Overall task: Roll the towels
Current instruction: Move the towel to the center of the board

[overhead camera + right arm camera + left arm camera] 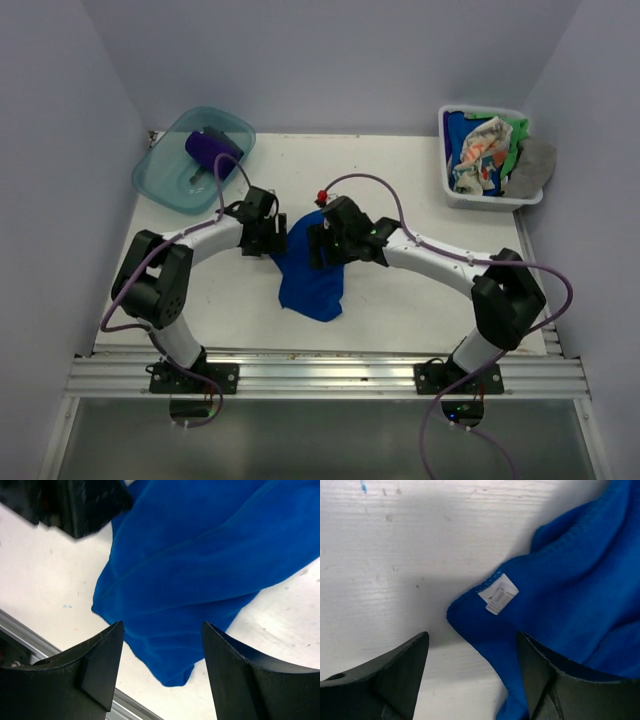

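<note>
**Blue cloth unrolled, one purple roll in the tub**

Top view. Royal blue soft cloth towel (pixel 310 280) lies crumpled at the middle of the white grained table (pixel 430 300), neither flattened nor rolled. Left gripper (pixel 265 238) and right gripper (pixel 320 243) hang at its far end, one on each side. Purple towel (pixel 212 148), a tight cylinder, sits in the translucent teal plastic tub (pixel 150 178) at far left, so I judge one done. White plastic basket (pixel 480 200) at far right holds cream printed towel (pixel 478 150), green towel (pixel 517 135) and grey towel (pixel 535 165), all loose. Most of the job looks left.

Left wrist. Fingers apart, nothing pinched. A stitched corner with small white sewn label (pixel 499 594) lies between them. Nap is fuzzy.

Right wrist. Jaws wide and empty above the bunched blue cloth. Soft ridges, limp drape.
</note>
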